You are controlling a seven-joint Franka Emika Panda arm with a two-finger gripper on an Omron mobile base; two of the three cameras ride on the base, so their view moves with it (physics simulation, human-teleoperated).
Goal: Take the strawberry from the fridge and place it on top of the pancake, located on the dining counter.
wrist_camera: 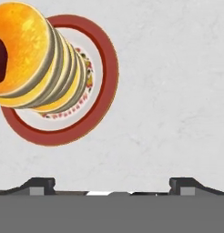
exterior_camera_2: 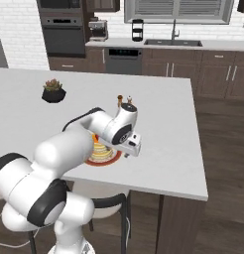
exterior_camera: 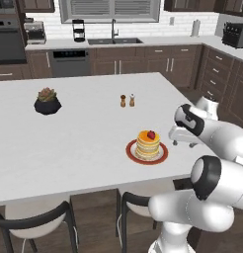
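Note:
The strawberry (exterior_camera: 151, 135) lies on the orange top of the pancake (exterior_camera: 147, 144) stack, which stands on a red-rimmed plate (exterior_camera: 163, 154) near the front right of the white dining counter (exterior_camera: 84, 143). My gripper (exterior_camera: 174, 143) hovers just right of the plate, open and holding nothing. In the hand view the pancake (wrist_camera: 36, 54) and its plate (wrist_camera: 106, 59) sit at the upper left, with the strawberry (wrist_camera: 0, 59) cut off by the left edge. There my gripper (wrist_camera: 113, 184) spreads wide over bare counter (wrist_camera: 177, 91). In the right base view my arm covers most of the pancake (exterior_camera_2: 101, 151). The fridge is out of view.
A black pot with a plant (exterior_camera: 47, 103) stands at the counter's left. Two small shakers (exterior_camera: 127, 101) stand behind the plate. Stools (exterior_camera: 136, 203) tuck under the near edge. Brown cabinets (exterior_camera: 227, 84) line the right side, and a sink worktop (exterior_camera: 113, 42) runs along the back wall.

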